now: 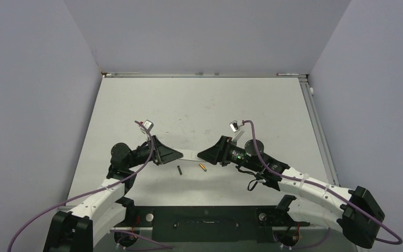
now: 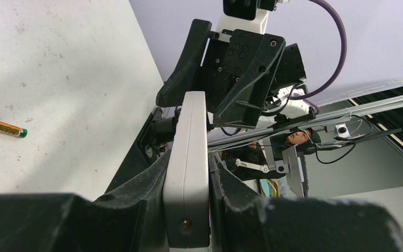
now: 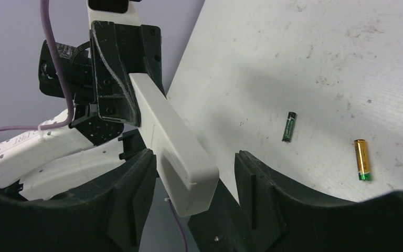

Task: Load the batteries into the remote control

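The white remote control [image 1: 190, 154] hangs above the table between the two arms. My left gripper [image 2: 188, 181] is shut on one end of it, both black fingers pressed on its sides. My right gripper [image 3: 194, 160] stands open around the other end of the remote control [image 3: 174, 137], with a clear gap to the right-hand finger [image 3: 262, 184]. Two batteries lie on the table just nearer the bases: a blackish one [image 1: 180, 170] and a copper-gold one [image 1: 202, 167]. The right wrist view shows both, the dark one [image 3: 289, 127] and the gold one [image 3: 362, 160].
The white table [image 1: 199, 105] is walled by grey panels at the left, right and back. A metal rail [image 1: 315, 115] runs along its right edge. Purple cables [image 1: 47, 212] trail from both arms. The black base bar [image 1: 204, 218] lies at the near edge.
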